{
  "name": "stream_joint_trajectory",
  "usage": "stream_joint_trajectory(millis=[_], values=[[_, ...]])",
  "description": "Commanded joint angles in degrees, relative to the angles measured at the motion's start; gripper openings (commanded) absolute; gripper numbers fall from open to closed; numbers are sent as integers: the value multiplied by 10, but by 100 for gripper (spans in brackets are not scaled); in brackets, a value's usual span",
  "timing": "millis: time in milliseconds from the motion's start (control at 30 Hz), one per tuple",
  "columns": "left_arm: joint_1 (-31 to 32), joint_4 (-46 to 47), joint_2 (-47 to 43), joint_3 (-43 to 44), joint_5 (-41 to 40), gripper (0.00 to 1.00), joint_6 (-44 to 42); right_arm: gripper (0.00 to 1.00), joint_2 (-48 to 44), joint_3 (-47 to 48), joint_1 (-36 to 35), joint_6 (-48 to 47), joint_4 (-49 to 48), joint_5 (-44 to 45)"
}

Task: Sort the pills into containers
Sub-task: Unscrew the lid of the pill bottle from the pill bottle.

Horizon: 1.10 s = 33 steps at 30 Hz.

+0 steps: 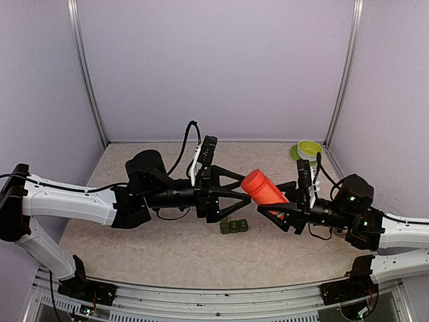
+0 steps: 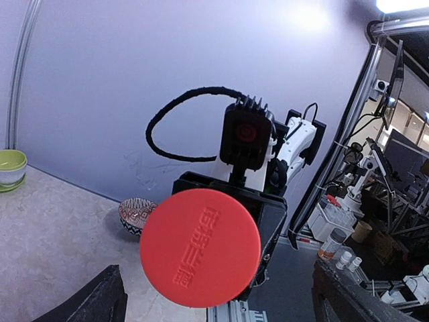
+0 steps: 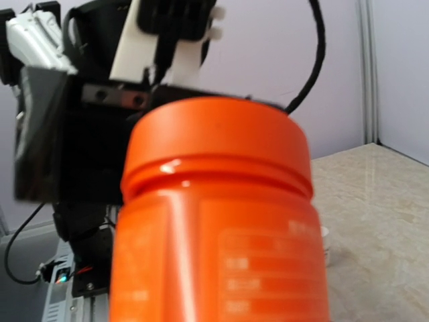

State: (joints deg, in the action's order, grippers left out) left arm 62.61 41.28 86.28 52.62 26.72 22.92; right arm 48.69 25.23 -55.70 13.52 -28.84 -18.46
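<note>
My right gripper (image 1: 278, 201) is shut on a red-orange bottle (image 1: 266, 190), held above the table and tilted with its cap toward the left arm. In the right wrist view the bottle (image 3: 214, 235) fills the lower middle of the frame and hides my fingers. My left gripper (image 1: 242, 186) is open, its jaws spread wide right in front of the cap (image 2: 200, 247); whether they touch it I cannot tell. One dark finger (image 2: 100, 298) shows at the bottom left of the left wrist view. The dark-green containers (image 1: 233, 227) lie on the table below both grippers. No pills show.
A stack of green and white bowls (image 1: 307, 149) stands at the back right corner; a green bowl (image 2: 12, 168) shows in the left wrist view. A patterned bowl (image 2: 136, 215) sits on the table under the right arm. Pale walls enclose three sides.
</note>
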Motion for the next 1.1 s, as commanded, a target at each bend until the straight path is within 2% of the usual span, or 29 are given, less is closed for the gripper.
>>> stream_joint_trajectory(millis=[0,267,667,800,1067], values=[[-9,-15,-8,13,22,94,-15,20,4,0,3,-7,-21,-38],[-16,-12,12,31,66,89,-16,20,28,3,3,7,-35,-71],[-14,-16,15,26,57,67,-31,20,29,4,3,5,-34,-69],[-13,-14,18,27,46,52,-28,20,33,4,3,6,-33,-72],[-8,2,13,19,22,50,17,20,15,-12,3,-30,-21,-38]])
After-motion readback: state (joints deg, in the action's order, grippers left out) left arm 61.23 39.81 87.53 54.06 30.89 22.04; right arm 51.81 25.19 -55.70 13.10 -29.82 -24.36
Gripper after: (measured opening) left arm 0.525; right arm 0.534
